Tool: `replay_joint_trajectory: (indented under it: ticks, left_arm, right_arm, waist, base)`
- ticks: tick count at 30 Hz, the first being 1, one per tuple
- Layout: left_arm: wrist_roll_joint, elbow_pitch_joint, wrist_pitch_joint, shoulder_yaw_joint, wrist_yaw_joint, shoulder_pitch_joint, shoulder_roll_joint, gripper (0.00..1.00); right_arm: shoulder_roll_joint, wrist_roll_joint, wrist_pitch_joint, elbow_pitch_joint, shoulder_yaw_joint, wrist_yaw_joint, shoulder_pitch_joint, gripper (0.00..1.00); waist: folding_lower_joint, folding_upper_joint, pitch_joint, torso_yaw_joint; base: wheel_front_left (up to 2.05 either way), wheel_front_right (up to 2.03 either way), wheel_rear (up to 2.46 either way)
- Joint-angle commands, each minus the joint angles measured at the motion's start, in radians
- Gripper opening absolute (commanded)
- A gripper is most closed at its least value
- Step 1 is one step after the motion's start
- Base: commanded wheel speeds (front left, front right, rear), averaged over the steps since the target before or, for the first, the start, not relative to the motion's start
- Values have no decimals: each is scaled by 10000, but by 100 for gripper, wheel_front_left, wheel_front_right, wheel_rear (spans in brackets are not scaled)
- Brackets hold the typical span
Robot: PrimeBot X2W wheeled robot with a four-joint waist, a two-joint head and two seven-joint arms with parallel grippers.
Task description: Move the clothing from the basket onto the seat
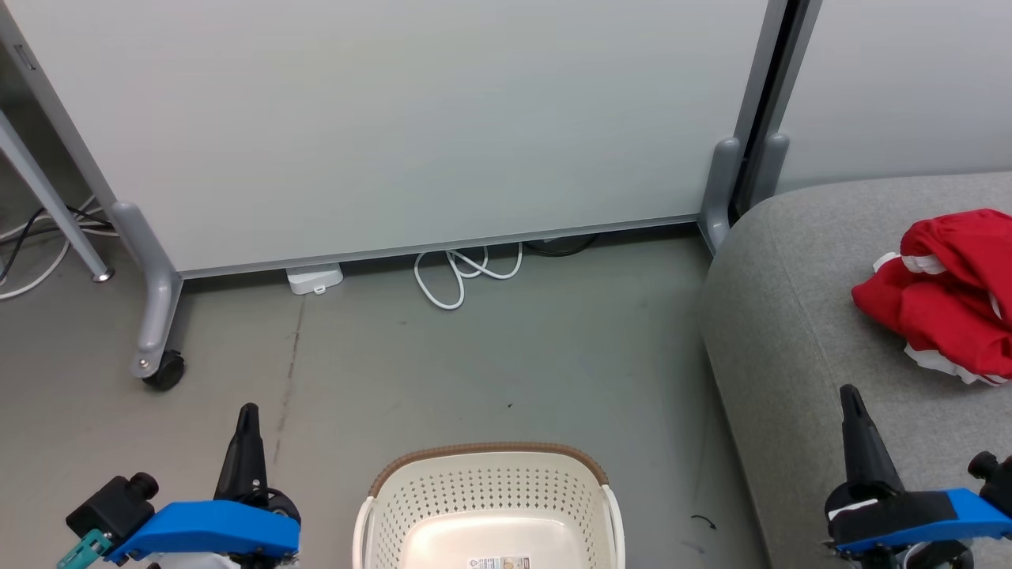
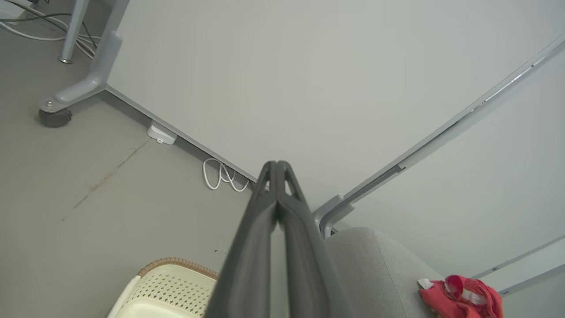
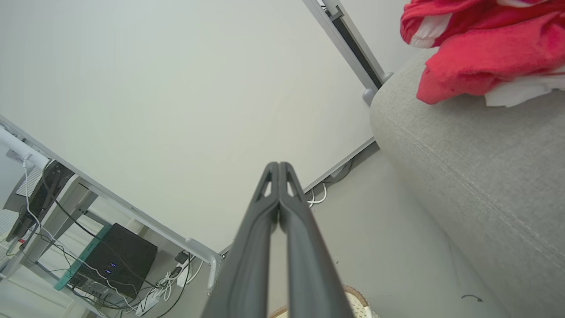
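Observation:
The red clothing (image 1: pixel 953 292) with white trim lies bunched on the grey sofa seat (image 1: pixel 806 316) at the right; it also appears as clothing (image 2: pixel 461 298) and clothing (image 3: pixel 481 48) in the wrist views. The cream basket (image 1: pixel 489 510) with its brown rim stands on the floor at bottom centre, its inside bare with a label on the bottom. My left gripper (image 1: pixel 247 415) is shut at the lower left, holding nothing. My right gripper (image 1: pixel 850 395) is shut at the lower right, over the sofa's front edge, holding nothing.
A pale partition panel (image 1: pixel 411 118) on castor feet (image 1: pixel 162 367) stands behind the floor. A white cable loop (image 1: pixel 462 273) and a small white box (image 1: pixel 315 278) lie at its base. Desk legs and cables (image 1: pixel 47 229) are at far left; a black computer box (image 3: pixel 117 260) sits beyond.

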Motion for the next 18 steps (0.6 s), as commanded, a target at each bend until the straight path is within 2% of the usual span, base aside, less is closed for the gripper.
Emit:
replay_joint_trajectory:
  ticks: [1, 18]
  left_arm:
    - [-287, -177, 65, 106, -11, -310, 22, 0]
    - [-2316, -296, 601, 404, -15, -423, -31, 0]
  right_arm:
    - [-40, 327, 67, -85, -28, 4, -271, 0]
    - [-45, 2491, 622, 13, -81, 4, -439, 0]
  waist:
    - [0, -1, 3, 0]
    - [0, -1, 46, -10]
  base:
    - [0, 0, 0]
    - [0, 0, 0]
